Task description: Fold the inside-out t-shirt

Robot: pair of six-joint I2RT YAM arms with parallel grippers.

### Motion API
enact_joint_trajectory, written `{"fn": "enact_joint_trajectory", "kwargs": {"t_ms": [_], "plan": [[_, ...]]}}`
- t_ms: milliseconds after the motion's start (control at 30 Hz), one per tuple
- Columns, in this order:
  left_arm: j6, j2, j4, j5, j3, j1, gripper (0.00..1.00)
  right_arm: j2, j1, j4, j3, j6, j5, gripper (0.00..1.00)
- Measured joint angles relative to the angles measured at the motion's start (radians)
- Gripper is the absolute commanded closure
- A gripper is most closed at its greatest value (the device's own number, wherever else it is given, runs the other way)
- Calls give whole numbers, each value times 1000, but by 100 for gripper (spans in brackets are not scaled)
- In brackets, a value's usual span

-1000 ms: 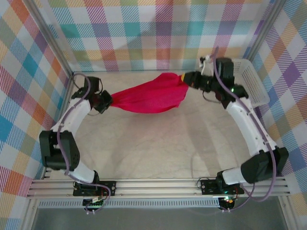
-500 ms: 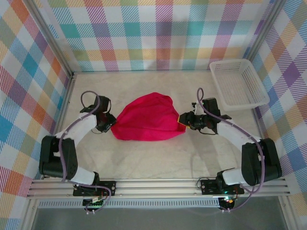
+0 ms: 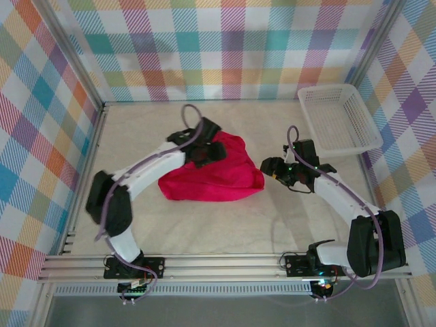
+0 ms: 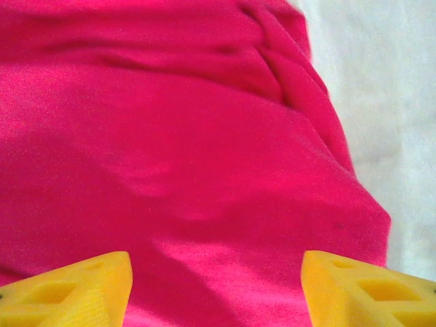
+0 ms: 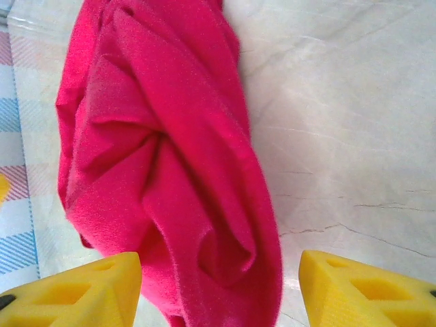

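Left gripper (image 3: pixel 212 151) now over t-shirt (image 3: pixel 218 182); basket (image 3: pixel 338 120) apart

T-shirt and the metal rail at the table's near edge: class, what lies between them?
Bare pale tabletop separates the red t-shirt from the rail, as seen from the top camera.

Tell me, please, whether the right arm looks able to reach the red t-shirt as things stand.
Probably yes: the right claw stands open just beside the right edge of the t-shirt, with nothing between them.
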Motion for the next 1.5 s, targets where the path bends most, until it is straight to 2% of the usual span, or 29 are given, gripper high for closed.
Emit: {"fn": "enact_joint_trajectory", "kwargs": {"t_ms": [133,233,267,367,433,500,533,600,667,700,733,900,1033,1167,1267,1333,1433,1500], "plan": [[10,168,-11,46,133,-76,23,0,-4,-13,0,5,2,36],[10,233,-17,66,190,-103,29,0,-4,-12,0,13,-12,35],[8,248,-21,69,203,-108,36,0,-4,-9,-1,18,-21,35],[-1,272,-42,67,218,-113,65,16,-4,21,-10,37,-48,37],[-6,273,-65,53,218,-113,80,47,-4,45,-14,56,-71,39],[-8,273,-83,38,221,-113,91,94,-4,85,-16,82,-100,43],[-8,273,-93,31,224,-113,99,120,-3,108,-16,96,-114,49],[-4,273,-113,19,235,-113,100,173,3,158,-16,124,-139,64],[-1,272,-136,11,256,-110,100,227,11,202,-15,153,-157,88],[0,272,-144,11,269,-107,100,244,13,213,-14,166,-161,97],[4,271,-156,11,286,-104,100,261,16,220,-13,174,-163,100],[43,223,-229,14,374,-50,100,276,3,147,36,166,-89,100],[71,51,-242,2,328,73,100,205,-63,75,51,134,24,100],[69,-244,-177,-26,82,232,100,117,-94,27,47,106,117,100],[61,-404,-132,-43,-132,294,100,96,-92,27,20,94,134,100],[59,-435,-106,-46,-251,296,100,98,-84,25,-11,90,135,100],[58,-400,-79,-36,-389,293,100,115,-84,9,-57,78,140,100],[55,-375,-55,-19,-460,293,100,119,-84,-11,-70,70,135,81]]}}
